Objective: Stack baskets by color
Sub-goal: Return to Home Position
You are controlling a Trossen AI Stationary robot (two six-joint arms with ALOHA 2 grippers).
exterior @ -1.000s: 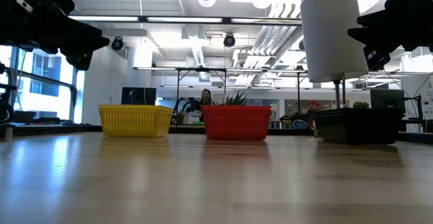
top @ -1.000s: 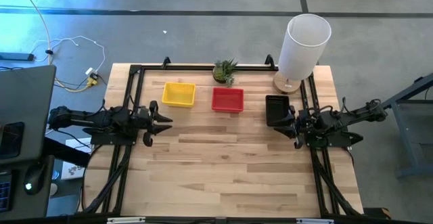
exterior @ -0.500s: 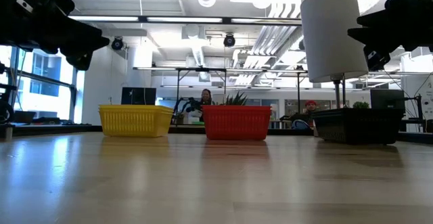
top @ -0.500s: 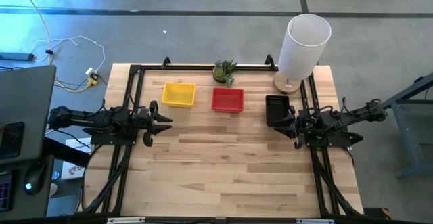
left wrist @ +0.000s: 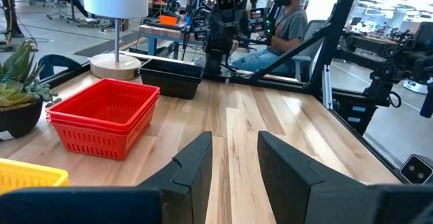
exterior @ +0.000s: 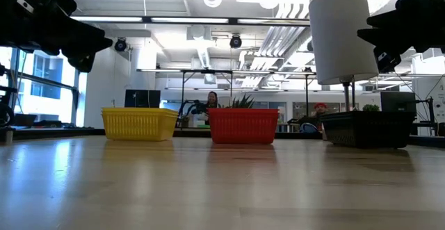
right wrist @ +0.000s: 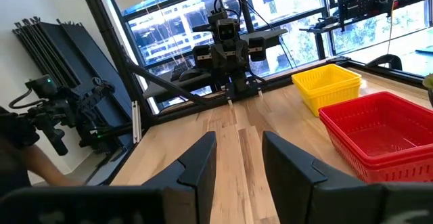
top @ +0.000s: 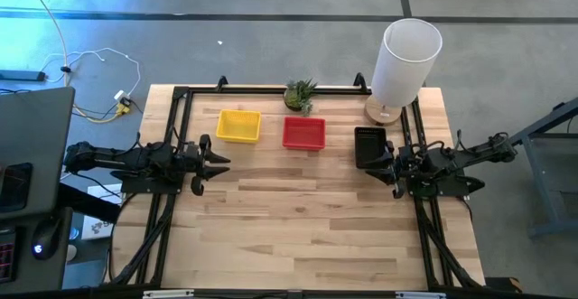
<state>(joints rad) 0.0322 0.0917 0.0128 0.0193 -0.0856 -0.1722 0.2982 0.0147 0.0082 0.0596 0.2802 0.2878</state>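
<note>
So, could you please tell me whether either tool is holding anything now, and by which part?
Nothing is held: the left tool and the right tool are both open and empty.

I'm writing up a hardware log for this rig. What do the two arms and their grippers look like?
The left arm and right arm are matte black, built of chunky jointed segments, mounted at a black metal frame. The left gripper and right gripper each end in two flat, angular dark fingers. No markings can be made out.

Grey floor (top: pixel 271 51), loose white cable (top: pixel 95 60), ceiling strip lights (exterior: pixel 118 18), large windows (right wrist: pixel 169 17)
</note>
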